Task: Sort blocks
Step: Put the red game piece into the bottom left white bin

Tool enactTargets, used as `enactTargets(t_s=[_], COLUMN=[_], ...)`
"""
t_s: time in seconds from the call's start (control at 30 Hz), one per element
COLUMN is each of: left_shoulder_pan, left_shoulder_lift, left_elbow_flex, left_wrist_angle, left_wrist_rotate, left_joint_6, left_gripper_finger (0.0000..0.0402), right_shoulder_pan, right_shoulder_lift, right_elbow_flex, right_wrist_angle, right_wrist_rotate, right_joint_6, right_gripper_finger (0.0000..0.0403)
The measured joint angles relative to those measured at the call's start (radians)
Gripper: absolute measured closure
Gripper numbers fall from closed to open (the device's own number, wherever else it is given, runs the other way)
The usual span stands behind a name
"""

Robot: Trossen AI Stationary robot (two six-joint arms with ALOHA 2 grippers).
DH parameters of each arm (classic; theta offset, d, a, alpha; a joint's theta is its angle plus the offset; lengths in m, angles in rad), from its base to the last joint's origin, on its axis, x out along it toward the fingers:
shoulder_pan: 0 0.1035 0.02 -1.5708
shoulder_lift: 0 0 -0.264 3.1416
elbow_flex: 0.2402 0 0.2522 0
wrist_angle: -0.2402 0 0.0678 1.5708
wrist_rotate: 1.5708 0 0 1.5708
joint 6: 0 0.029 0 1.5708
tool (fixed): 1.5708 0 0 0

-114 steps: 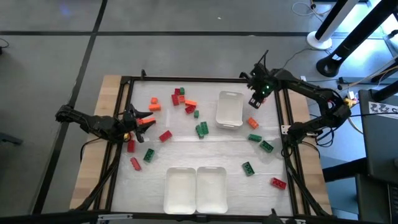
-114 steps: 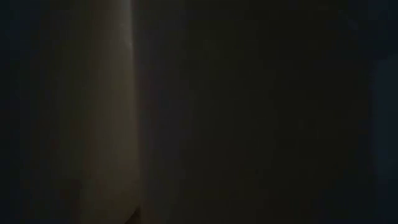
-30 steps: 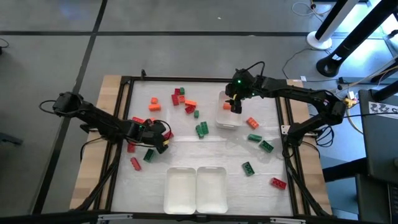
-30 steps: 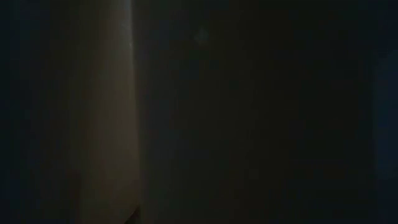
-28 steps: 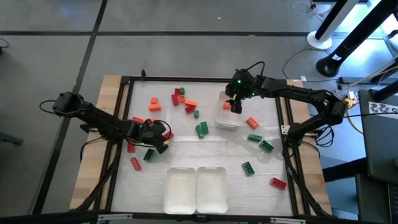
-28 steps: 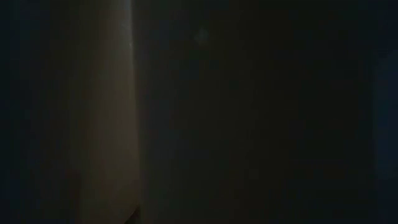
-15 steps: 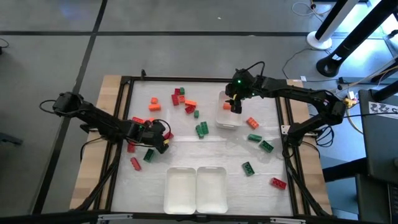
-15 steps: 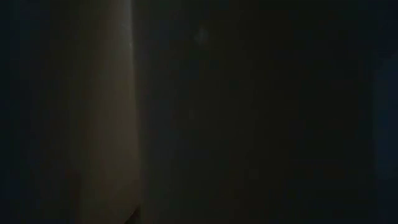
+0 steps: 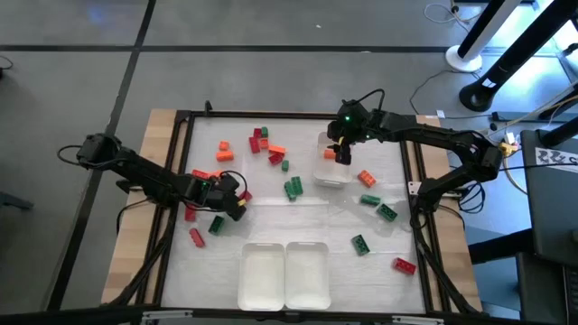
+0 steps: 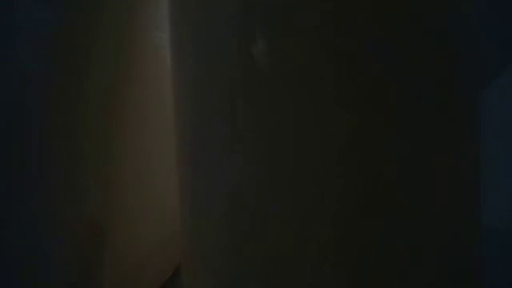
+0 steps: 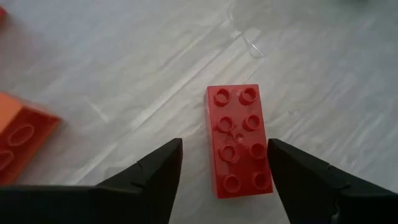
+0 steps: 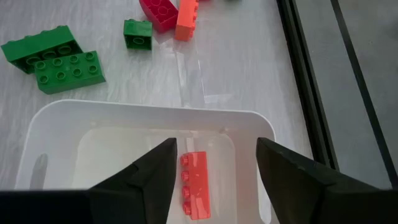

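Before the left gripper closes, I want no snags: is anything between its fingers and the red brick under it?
Nothing visible. In the left wrist view the red brick lies flat on the table, between the open fingers of the left gripper. The nearest other piece, an orange brick, sits clear off to one side.

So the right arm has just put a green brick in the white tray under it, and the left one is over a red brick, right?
Not quite: the brick lying in the white tray is orange, as the right wrist view shows, with the right gripper open above it. The left gripper does straddle a red brick.
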Motion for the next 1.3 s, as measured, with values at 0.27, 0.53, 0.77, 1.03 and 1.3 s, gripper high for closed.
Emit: enactTargets(t_s=[0.27, 0.53, 0.77, 1.03, 1.3], left_shoulder_pan=[-0.002, -0.002, -0.003, -0.001, 0.011], left_shoulder_lift=[0.0, 0.043, 0.142, 0.124, 0.048], left_elbow_flex=[0.0, 0.0, 0.003, 0.0, -0.001], left_wrist_angle=[0.052, 0.053, 0.095, 0.087, 0.1], left_wrist_rotate=[0.04, 0.039, 0.02, 0.024, 0.056], left_joint_6=[0.019, 0.005, 0.021, 0.043, 0.082], left_gripper_finger=[0.0167, 0.0167, 0.0166, 0.0236, 0.0278], right_shoulder_pan=[0.0, 0.0, 0.0, 0.001, 0.12], right_shoulder_lift=[0.0, 0.0, -0.001, -0.009, -0.009], right_elbow_flex=[0.0, 0.0, 0.0, 0.0, 0.0], right_wrist_angle=[0.0, 0.0, 0.0, 0.006, 0.015], right_wrist_rotate=[0.0, 0.0, 0.0, -0.144, -0.158], right_joint_6=[0.0, 0.0, 0.0, -0.037, -0.027], right_gripper_finger=[0.0182, 0.0182, 0.0182, 0.0182, 0.0182])
